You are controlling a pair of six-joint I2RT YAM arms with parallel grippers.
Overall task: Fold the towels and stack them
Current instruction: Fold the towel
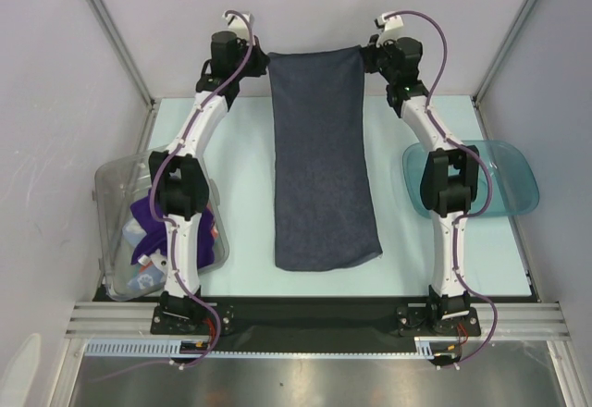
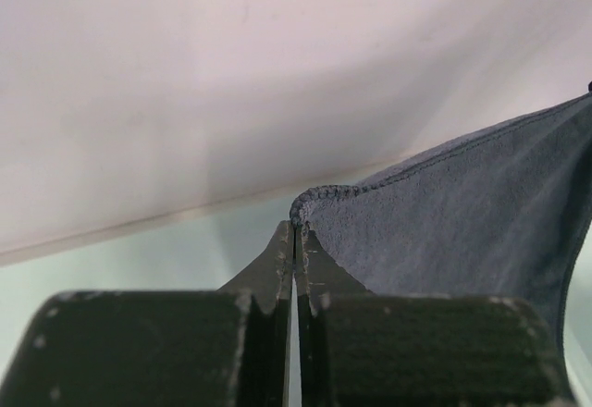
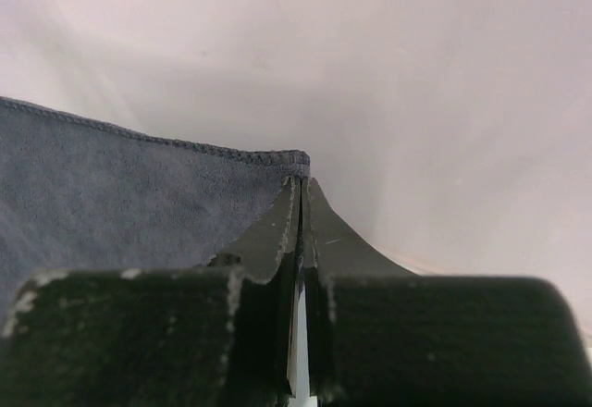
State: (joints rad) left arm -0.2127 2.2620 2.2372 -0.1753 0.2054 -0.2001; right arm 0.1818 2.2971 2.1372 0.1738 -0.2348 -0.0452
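Between your two grippers, the dark navy-grey towel [image 1: 324, 166] hung stretched by its far edge. Your left gripper [image 2: 294, 231] was clamped tight on one top corner, with the hem bunched right at the fingertips. Your right gripper [image 3: 301, 183] was pinched closed on the other corner, the cloth running off toward its partner. Below both grippers the towel draped back toward the bases, and its near end looked to be lying on the table [image 1: 240, 148].

Step in hand, my read: spreading the towel flat before the first fold. To do it well, hold both corners at equal height and tension so the top edge runs straight. Lower them together and lay the cloth without skew or wrinkles. Both grips were thin, right at the corner tips, so a jerk could slip one out.

Well back from the left gripper, beside its arm, the clear plastic bin [image 1: 116, 185] held a purple towel [image 1: 148, 227] and others, not yet folded. Back from the right gripper, beside that arm, sat the teal tray [image 1: 513, 180].
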